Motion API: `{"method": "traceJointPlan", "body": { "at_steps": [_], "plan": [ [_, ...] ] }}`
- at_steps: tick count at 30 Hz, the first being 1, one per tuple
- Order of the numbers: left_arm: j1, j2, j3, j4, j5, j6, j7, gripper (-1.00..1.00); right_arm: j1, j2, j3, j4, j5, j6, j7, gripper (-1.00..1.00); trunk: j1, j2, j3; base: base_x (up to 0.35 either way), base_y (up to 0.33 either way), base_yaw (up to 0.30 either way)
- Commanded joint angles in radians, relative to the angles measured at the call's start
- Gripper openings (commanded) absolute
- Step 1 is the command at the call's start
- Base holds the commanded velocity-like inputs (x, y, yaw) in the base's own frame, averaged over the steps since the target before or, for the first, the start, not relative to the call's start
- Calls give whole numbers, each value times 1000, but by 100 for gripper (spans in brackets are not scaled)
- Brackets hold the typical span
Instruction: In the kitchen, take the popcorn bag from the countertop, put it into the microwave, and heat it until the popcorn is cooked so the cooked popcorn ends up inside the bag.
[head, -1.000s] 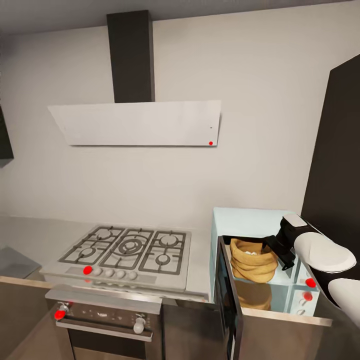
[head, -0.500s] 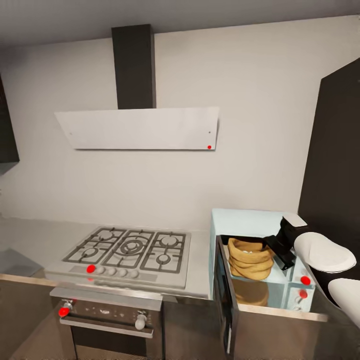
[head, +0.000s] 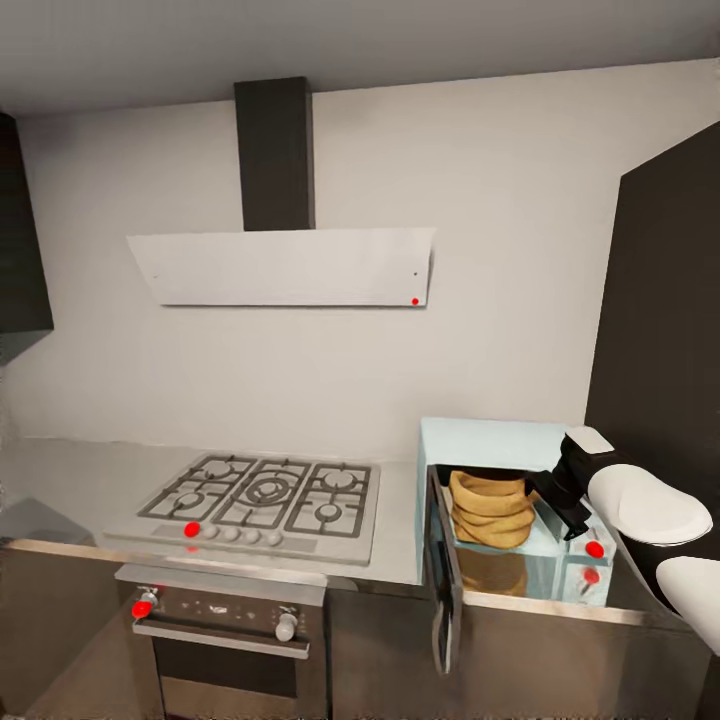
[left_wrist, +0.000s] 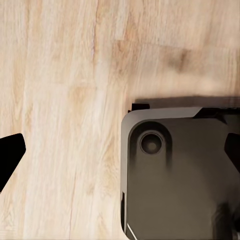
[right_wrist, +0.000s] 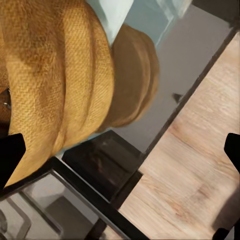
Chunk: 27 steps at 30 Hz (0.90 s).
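Your right gripper (head: 560, 497) is at about 4 o'clock in the head view, at the mouth of the microwave (head: 500, 445). I cannot tell whether its fingers are apart, together, or pressing on something; the dark tips at the edges of the right wrist view suggest they are apart, but this is not sure. The popcorn bag (head: 488, 508) sits upright inside the open cavity, just beside the gripper, and the door (head: 443, 570) hangs open toward you at 5 o'clock. In the right wrist view the bag (right_wrist: 55, 85) is very close, with woven folds and a rolled rim.

I judge the bag to be light and soft. It will crumple under pressure and could tip if you push its side. If you must take hold again, grip the rolled rim, where the material is thicker, and squeeze gently.

Your left gripper (left_wrist: 120, 150) points down at the wooden floor (left_wrist: 65, 100) near the robot's dark base (left_wrist: 175, 175); its tips at the picture edges look well apart.

The gas hob (head: 265, 495) lies at 7 o'clock, on the countertop (head: 400, 530).
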<state>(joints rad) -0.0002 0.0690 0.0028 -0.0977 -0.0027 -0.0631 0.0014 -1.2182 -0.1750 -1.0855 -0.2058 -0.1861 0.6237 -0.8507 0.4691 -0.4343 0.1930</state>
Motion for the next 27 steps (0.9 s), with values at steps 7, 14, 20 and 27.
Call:
{"method": "traceJointPlan", "body": {
  "at_steps": [7,14,20,27],
  "plan": [
    [-1,0,0,1,0,-3,0,100,1,0,177,7,-4,-2,53,100,0,-1,0,-149,0,0],
    [0,1,0,1,0,-3,0,100,102,2,280,162,310,-221,238,100,0,-1,0,-50,0,0],
    [1,0,0,1,0,-3,0,100,231,2,283,250,559,-480,469,100,0,-1,0,-2,0,0],
    [0,0,0,0,0,-3,0,100,403,1,286,259,696,-764,639,100,0,-1,-5,0,0,0]
  ]
}}
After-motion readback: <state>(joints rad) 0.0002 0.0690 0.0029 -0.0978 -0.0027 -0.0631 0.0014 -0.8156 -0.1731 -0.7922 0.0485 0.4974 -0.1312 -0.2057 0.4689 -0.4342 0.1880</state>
